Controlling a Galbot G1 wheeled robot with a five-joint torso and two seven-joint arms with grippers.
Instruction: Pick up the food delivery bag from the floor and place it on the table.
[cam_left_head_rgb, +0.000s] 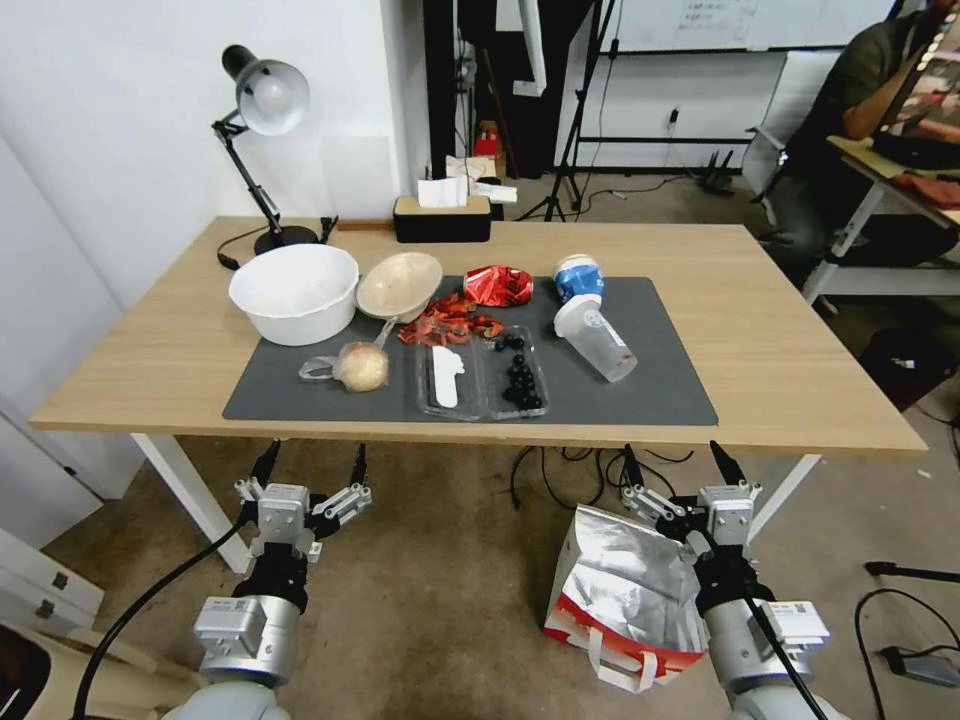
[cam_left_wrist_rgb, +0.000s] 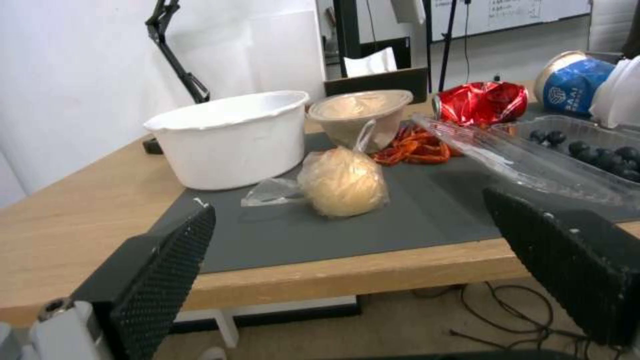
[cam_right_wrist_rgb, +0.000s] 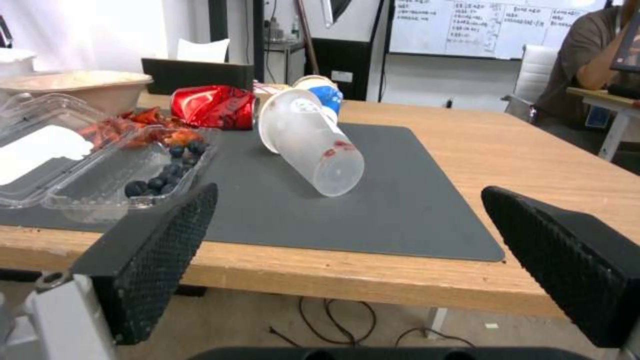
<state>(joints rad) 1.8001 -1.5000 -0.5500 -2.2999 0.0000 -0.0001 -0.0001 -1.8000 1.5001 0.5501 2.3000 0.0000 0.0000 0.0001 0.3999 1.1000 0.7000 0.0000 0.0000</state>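
Note:
The food delivery bag (cam_left_head_rgb: 620, 590), white with a silver foil lining, a red base band and white strap handles, stands open on the floor (cam_left_head_rgb: 440, 590) in front of the table (cam_left_head_rgb: 790, 330). My right gripper (cam_left_head_rgb: 678, 462) hovers open just above and behind the bag's far rim, below the table's front edge. My left gripper (cam_left_head_rgb: 312, 461) is open too, held over bare floor at the left. In each wrist view the gripper's two black fingers (cam_left_wrist_rgb: 160, 270) (cam_right_wrist_rgb: 160, 250) stand wide apart, facing the table's front edge, with nothing between them.
On the table's dark grey mat (cam_left_head_rgb: 660, 390) lie a white bowl (cam_left_head_rgb: 295, 292), a beige bowl (cam_left_head_rgb: 400, 285), a bagged bun (cam_left_head_rgb: 360, 366), a clear tray of blueberries (cam_left_head_rgb: 518, 375), a crushed red drink can (cam_left_head_rgb: 498, 286) and tipped cups (cam_left_head_rgb: 595, 338). Cables (cam_left_head_rgb: 550, 465) trail under the table.

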